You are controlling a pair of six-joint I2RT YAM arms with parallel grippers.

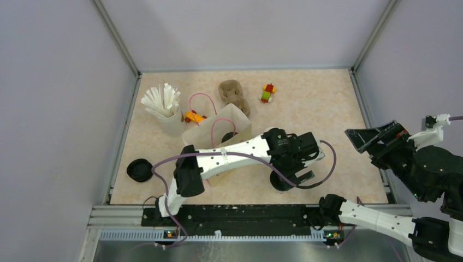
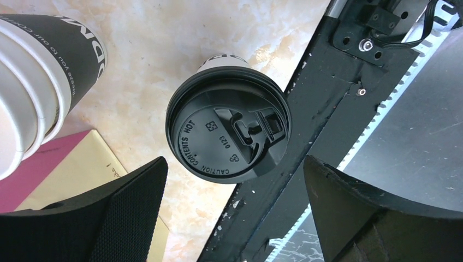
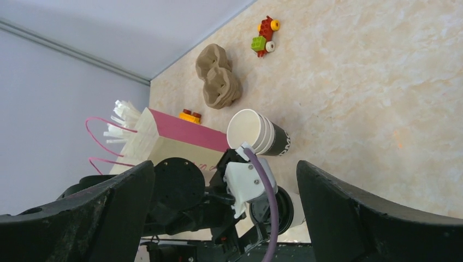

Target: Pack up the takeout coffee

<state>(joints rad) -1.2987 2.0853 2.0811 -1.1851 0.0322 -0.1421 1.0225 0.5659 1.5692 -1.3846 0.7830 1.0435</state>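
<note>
A takeout coffee cup with a black lid (image 2: 228, 124) stands upright near the table's front edge. It also shows in the top view (image 1: 279, 185) and, partly hidden by the left wrist, in the right wrist view (image 3: 286, 207). My left gripper (image 2: 235, 169) is open and hovers right above this cup (image 1: 295, 176), touching nothing. A stack of lidless cups (image 2: 38, 71) stands upright beside the bag (image 3: 256, 131). A loose black lid (image 1: 140, 170) lies at the left. My right gripper (image 1: 377, 144) is open and empty, raised at the right (image 3: 224, 169).
A cream and pink paper bag (image 1: 215, 134) lies under the left arm. A beige cup of white sticks (image 1: 164, 106), a brown pulp tray (image 1: 233, 94) and two toy-brick pieces (image 1: 267, 93) (image 1: 194, 116) sit behind. The black base rail (image 2: 306, 136) runs just beside the lidded cup.
</note>
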